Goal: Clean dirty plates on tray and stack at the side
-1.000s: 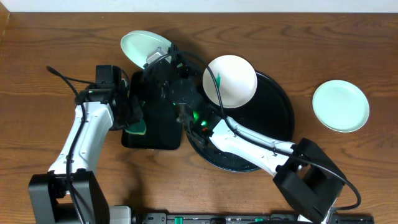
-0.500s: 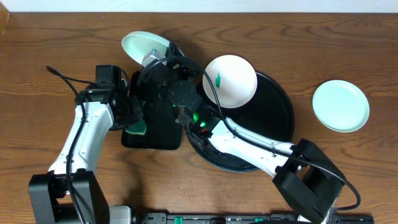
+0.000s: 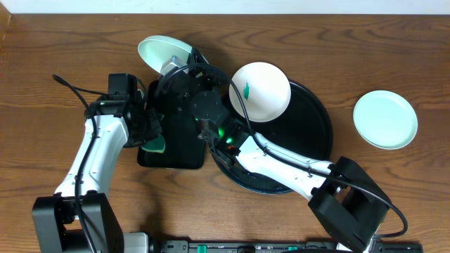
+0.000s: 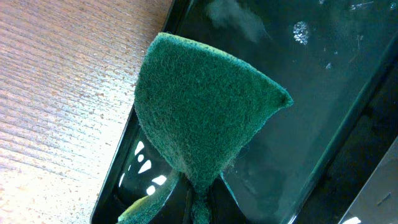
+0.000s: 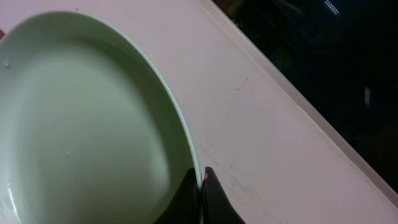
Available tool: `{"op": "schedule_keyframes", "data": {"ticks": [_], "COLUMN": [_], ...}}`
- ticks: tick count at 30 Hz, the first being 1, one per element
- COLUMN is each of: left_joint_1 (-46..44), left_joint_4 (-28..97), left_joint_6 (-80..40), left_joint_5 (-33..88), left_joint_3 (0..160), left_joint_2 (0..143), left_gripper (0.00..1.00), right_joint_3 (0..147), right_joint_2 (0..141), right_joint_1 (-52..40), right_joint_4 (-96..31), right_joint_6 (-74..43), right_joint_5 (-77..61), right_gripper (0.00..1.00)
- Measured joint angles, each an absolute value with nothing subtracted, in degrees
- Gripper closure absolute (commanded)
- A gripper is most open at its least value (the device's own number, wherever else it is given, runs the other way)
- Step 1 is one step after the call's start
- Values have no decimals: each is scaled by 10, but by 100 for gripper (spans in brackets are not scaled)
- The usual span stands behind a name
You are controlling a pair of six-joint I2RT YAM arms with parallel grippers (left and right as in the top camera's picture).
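Observation:
My right gripper [image 3: 177, 65] is shut on the rim of a pale-mint plate [image 3: 163, 52] and holds it tilted above the back of the small rectangular tray; its clean face fills the left half of the right wrist view [image 5: 87, 124]. My left gripper [image 3: 153, 137] is shut on a green sponge [image 4: 199, 118], held over the left side of the small black rectangular tray [image 3: 186, 154]. A white plate [image 3: 260, 91] with a green smear lies at the back of the round black tray [image 3: 313, 140]. A third pale-mint plate [image 3: 384, 119] lies on the table to the right.
The right arm reaches from the front right across the round tray to the back left. The brown wooden table [image 3: 56, 49] surrounds both trays. A white wall edge runs along the back.
The held plate and the right gripper shifted slightly to the right over the first half second, then held still. The left arm has not moved.

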State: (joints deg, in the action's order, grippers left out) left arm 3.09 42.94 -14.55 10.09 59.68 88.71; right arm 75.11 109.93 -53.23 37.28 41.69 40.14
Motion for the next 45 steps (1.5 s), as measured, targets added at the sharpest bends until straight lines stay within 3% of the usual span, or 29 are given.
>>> {"op": "schedule_keyframes", "data": {"ticks": [14,27,45], "left_joint_1": [31,31,31], "left_joint_4": [430,430,430], "left_joint_6": [-145,-145,-145], "left_joint_5": [101,101,101], "left_joint_3": [597,597,597], "left_joint_2": [887,887,887], "left_gripper": [92,92,92], "right_joint_3": [751,753,753], "right_joint_2": [1099,1100,1054], "right_joint_1": [-532,-528,-461], "right_joint_4": [344,102,47], "right_joint_6": [386,143,-87], "right_joint_5": [410,435,435], "right_gripper": [99,99,99]}}
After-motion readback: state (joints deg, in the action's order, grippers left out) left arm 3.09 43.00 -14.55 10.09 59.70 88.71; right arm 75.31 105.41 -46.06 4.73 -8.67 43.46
